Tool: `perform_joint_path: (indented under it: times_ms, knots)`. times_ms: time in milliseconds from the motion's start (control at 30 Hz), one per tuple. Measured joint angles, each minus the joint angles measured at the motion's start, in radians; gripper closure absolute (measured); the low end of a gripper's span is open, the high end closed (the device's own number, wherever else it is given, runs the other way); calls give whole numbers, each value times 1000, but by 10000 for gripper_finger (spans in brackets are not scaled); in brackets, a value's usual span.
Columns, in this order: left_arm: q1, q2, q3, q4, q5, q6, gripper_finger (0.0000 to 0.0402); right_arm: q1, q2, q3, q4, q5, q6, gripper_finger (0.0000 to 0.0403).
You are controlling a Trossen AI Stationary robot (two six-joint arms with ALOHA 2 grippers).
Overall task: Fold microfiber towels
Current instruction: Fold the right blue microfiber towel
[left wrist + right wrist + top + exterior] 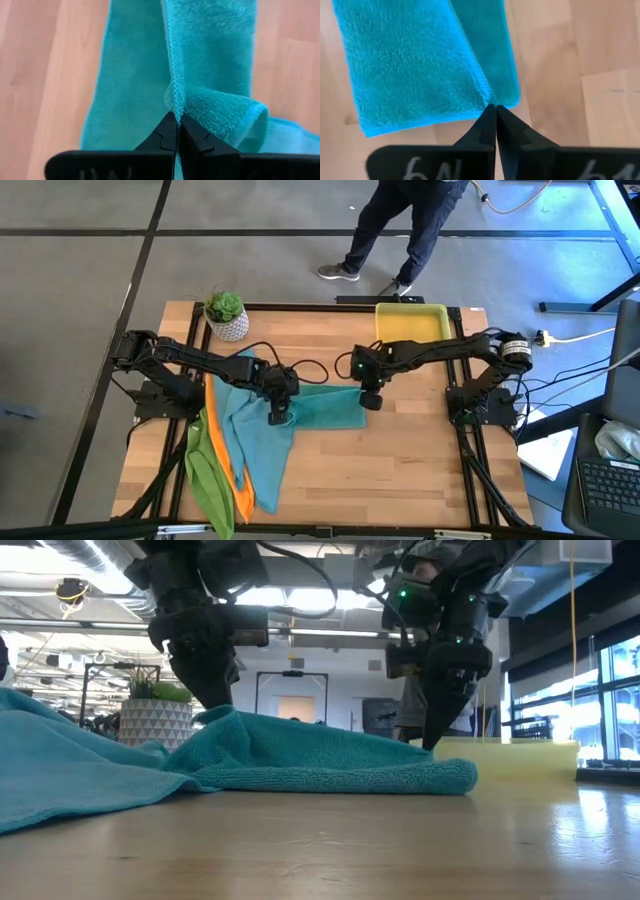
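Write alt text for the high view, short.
Two dark arms meet over a teal towel on the wooden table, left tool and right tool each shut on an edge. Orange and lime towels hang off the left; yellow tray behind.

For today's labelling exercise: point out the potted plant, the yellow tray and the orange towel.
potted plant [226, 315], high view, on its leaves.
yellow tray [411, 323], high view, on its bare floor.
orange towel [222, 461], high view, on its visible strip.
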Motion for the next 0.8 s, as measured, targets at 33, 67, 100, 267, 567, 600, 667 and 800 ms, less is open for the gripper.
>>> perform_joint_path:
  times_ms: [33,67,100,267,567,600,667,800]
  knots:
    - [5,0,0,-1,-10,8,401,0,10,0,4,0,-8,398]
    - [11,0,0,-1,-17,15,401,0,18,0,10,0,-11,398]
    - [16,0,0,-1,-22,24,401,0,26,0,15,-1,-11,398]
    - [43,0,0,-2,-20,38,401,-6,57,0,47,4,-10,398]
    - [85,0,0,-8,-27,123,401,-30,73,0,53,47,-10,398]
    - [90,0,0,-8,-27,133,401,-34,73,0,53,48,-10,398]
    - [101,0,0,-8,-21,141,401,-42,73,0,52,48,-10,398]
    - [113,0,1,-11,-6,143,401,-51,73,0,52,48,-11,398]
